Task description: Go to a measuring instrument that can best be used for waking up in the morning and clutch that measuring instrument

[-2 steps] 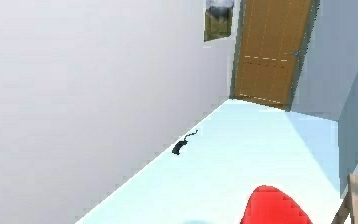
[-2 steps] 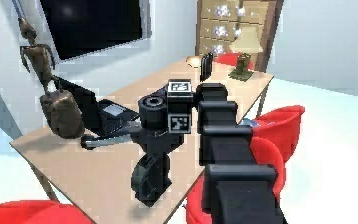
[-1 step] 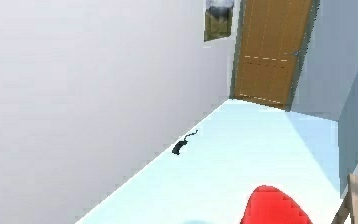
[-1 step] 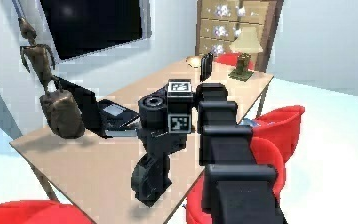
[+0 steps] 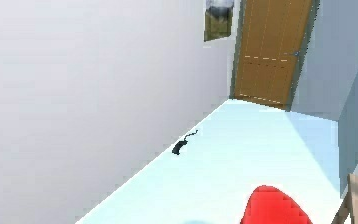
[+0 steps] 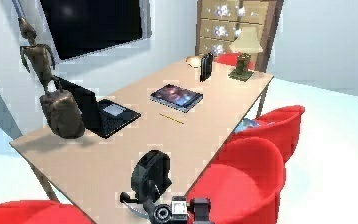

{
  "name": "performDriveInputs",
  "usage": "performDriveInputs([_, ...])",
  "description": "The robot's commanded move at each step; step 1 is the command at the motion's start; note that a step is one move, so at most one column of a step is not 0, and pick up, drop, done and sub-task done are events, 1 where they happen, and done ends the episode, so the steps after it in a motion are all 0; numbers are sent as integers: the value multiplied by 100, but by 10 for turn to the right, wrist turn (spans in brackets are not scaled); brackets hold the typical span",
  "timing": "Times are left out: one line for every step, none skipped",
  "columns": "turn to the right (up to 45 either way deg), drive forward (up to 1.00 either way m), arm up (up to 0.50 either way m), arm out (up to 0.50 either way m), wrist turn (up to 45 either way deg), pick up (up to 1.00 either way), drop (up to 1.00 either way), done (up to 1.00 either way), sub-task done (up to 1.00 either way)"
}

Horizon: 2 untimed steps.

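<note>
A long wooden table (image 6: 202, 125) runs across the arm side view. Near its far end stands a small dark upright object (image 6: 206, 66); its shape is too small to name. My gripper (image 6: 130, 197) shows at the bottom edge as a dark rounded body beside one white marked square, at the table's near edge. Its far end is hard to make out, so I cannot tell whether it holds anything.
On the table are an open laptop (image 6: 99, 108), a dark figure statue (image 6: 55, 95), a flat book (image 6: 177, 96) and a lamp (image 6: 245, 55). Red chairs (image 6: 249, 175) line the near side. The forward view shows a wooden door (image 5: 270, 50), a small dark thing (image 5: 180, 146) on the floor and a red chair (image 5: 277, 206).
</note>
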Motion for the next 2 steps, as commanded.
performDriveInputs([0,0,0,0,0,100,0,0,0])
performDriveInputs([0,0,10,0,0,0,0,0,0])
